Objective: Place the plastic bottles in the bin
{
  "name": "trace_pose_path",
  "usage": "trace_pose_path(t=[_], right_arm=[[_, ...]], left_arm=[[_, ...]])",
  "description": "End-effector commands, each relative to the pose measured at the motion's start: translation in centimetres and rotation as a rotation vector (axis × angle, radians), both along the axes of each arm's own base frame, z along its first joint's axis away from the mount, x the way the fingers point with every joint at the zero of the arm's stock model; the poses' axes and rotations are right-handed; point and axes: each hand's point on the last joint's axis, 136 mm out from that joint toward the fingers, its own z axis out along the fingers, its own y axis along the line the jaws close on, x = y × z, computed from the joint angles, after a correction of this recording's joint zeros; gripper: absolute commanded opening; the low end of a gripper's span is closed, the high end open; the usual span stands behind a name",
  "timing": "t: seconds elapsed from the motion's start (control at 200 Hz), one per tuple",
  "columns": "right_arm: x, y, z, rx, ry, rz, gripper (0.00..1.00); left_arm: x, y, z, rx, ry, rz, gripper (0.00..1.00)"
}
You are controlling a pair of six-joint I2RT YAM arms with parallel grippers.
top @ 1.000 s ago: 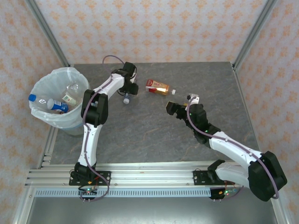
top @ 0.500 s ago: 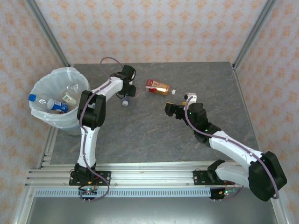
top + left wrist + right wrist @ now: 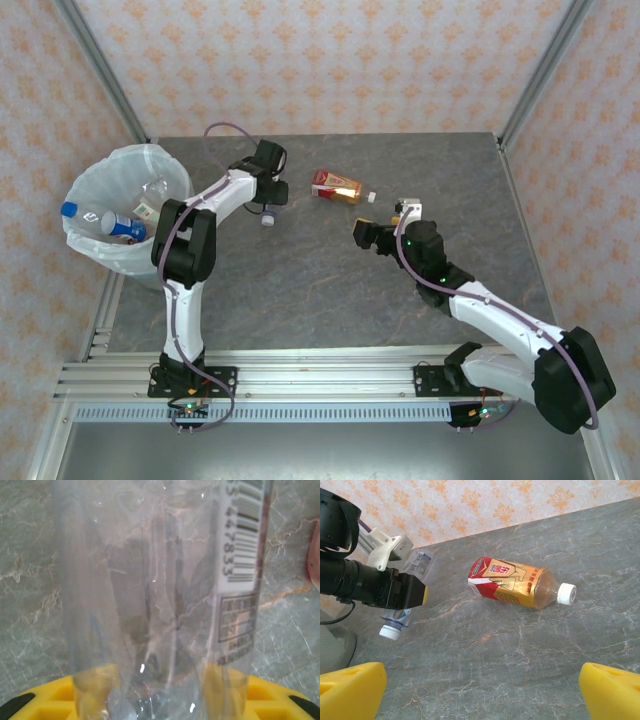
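left gripper (image 3: 267,205) — closed on clear bottle (image 3: 150,605), grip part-hidden | right gripper (image 3: 481,687) — wide open, empty

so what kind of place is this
Probably a robot test cell: two arms bolted to an aluminium rail at a table edge, metal frame posts, wallpaper panels as walls.

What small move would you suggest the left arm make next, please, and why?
Probably lift the left gripper slightly: its jaws look closed on the clear bottle, which sits close to the table, and the bin stands to its left.
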Motion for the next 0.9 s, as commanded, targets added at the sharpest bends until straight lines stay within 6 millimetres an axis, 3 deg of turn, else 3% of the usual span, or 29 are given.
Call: trace_pose_path(t=[0.0, 0.12, 0.145, 0.25, 0.5, 0.751, 0.891], right_arm=[[0.5, 0.3, 2.6, 0.017, -0.094, -0.003, 0.99], [1.1, 0.1, 2.8, 0.043, -0.116, -0.033, 0.99], [1.2, 0.1, 2.8, 0.051, -0.12, -0.04, 0.99], [1.6, 0.2, 2.9, 0.088, -0.123, -0.051, 0.99], [1.1, 1.3, 3.7, 0.134, -0.118, 0.009, 0.99], [0.8, 1.4, 3.9, 0.146, -0.115, 0.022, 0.99], [1.3, 0.8, 4.6, 0.126, -0.153, -0.016, 0.99]], left_arm=[[0.3, -0.4, 4.6, -0.047, -0.114, 0.039, 0.36], [-0.6, -0.9, 7.2, -0.094, -0.154, 0.042, 0.34], [-0.9, -1.0, 8.9, -0.109, -0.187, 0.04, 0.34], [-2.0, -1.4, 11.4, -0.134, -0.222, 0.029, 0.34], [-5.3, -2.9, 17.8, -0.204, -0.33, -0.014, 0.34], [-8.3, -2.3, 22.0, -0.27, -0.412, -0.008, 0.34], [-9.7, -2.4, 23.4, -0.341, -0.411, 0.018, 0.34]])
